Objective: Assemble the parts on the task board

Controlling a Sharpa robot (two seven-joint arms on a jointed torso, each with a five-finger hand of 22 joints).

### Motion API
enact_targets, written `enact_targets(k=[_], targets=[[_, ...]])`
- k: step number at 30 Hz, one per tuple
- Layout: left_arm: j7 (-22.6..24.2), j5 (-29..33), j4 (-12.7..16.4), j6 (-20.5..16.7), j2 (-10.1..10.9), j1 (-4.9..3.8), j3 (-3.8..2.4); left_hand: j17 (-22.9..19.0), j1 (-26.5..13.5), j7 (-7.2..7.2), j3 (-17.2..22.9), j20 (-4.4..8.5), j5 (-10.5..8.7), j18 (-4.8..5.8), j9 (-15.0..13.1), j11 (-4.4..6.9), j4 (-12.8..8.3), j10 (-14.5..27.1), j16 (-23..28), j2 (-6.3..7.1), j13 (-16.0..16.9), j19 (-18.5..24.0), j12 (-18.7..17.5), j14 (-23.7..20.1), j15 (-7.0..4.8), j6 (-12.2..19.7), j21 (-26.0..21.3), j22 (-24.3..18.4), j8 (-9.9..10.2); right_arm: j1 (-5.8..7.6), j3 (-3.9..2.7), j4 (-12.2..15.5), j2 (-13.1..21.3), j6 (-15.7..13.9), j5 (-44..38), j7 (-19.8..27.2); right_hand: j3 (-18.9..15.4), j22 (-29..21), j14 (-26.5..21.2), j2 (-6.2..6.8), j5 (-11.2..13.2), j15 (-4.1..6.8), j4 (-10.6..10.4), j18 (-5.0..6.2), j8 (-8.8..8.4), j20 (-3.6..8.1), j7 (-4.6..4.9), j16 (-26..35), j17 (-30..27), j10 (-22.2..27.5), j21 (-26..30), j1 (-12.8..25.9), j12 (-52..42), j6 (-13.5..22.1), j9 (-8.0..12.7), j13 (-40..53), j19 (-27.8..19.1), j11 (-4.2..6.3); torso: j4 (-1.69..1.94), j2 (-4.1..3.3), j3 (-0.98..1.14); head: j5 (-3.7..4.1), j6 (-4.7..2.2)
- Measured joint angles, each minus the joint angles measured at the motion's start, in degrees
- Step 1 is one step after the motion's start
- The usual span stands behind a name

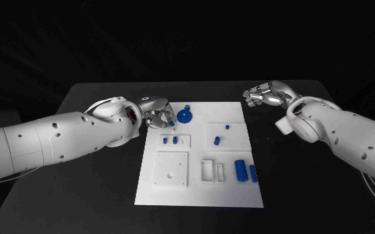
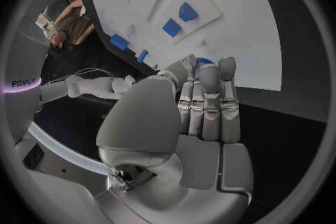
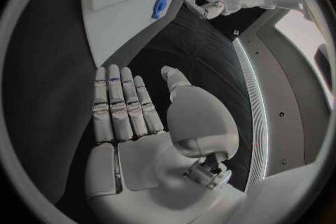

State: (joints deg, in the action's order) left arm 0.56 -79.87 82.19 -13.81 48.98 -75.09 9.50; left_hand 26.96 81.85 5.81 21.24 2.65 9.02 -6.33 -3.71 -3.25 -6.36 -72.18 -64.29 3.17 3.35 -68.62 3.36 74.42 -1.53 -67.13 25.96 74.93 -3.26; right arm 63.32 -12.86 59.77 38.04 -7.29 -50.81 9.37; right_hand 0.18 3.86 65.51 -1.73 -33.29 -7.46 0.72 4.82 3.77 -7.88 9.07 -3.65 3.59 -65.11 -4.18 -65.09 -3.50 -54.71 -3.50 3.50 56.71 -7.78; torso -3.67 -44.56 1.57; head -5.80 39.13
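The white board [image 1: 199,153] lies mid-table with blue parts [image 1: 240,169] scattered on it. At its eleven o'clock corner the left hand [image 1: 159,117] sits beside a round blue part [image 1: 184,117]; whether it grips it I cannot tell. The right hand [image 1: 262,96], off the board's one o'clock corner, is spread and holds nothing.

Dim, dark surroundings; wrist views bend at edges.
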Motion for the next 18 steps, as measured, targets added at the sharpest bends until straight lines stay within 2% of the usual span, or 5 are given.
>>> enact_targets(k=[10,18], targets=[[0.3,-0.3,-0.2,0.1,0.4,0.67,0.08,0.0,0.0,0.12,0.0,0.00,0.00,0.07,0.1,0.00,0.0,0.0,0.0,0.00,0.0,0.0,0.0,0.2,-0.20,-0.1,0.0,0.0,0.0,-0.11,0.00,0.0,0.1,-0.2,0.0,0.3,0.4,0.0,0.0,0.00,0.0,0.00,0.1,0.00,0.00,0.00,0.00,0.0,0.0,0.0,0.0,0.0,0.0,0.0,0.0,0.0,0.0,0.00,0.03,0.01,0.05,0.35,0.12],[0.4,-0.5,-0.5,0.1,0.3,1.53,0.20,0.0,0.0,0.12,0.0,-0.01,0.00,0.12,0.0,0.00,0.0,0.0,0.3,0.00,0.0,0.0,0.0,0.2,-0.20,-0.1,0.0,0.0,0.0,-0.16,0.00,0.0,0.1,-0.2,0.1,0.4,0.4,0.0,0.0,0.00,0.0,0.00,0.1,0.00,0.00,0.00,-0.01,0.0,0.0,0.0,0.0,0.0,0.0,0.0,0.0,0.0,0.0,0.00,0.01,0.01,0.04,0.56,0.05]])
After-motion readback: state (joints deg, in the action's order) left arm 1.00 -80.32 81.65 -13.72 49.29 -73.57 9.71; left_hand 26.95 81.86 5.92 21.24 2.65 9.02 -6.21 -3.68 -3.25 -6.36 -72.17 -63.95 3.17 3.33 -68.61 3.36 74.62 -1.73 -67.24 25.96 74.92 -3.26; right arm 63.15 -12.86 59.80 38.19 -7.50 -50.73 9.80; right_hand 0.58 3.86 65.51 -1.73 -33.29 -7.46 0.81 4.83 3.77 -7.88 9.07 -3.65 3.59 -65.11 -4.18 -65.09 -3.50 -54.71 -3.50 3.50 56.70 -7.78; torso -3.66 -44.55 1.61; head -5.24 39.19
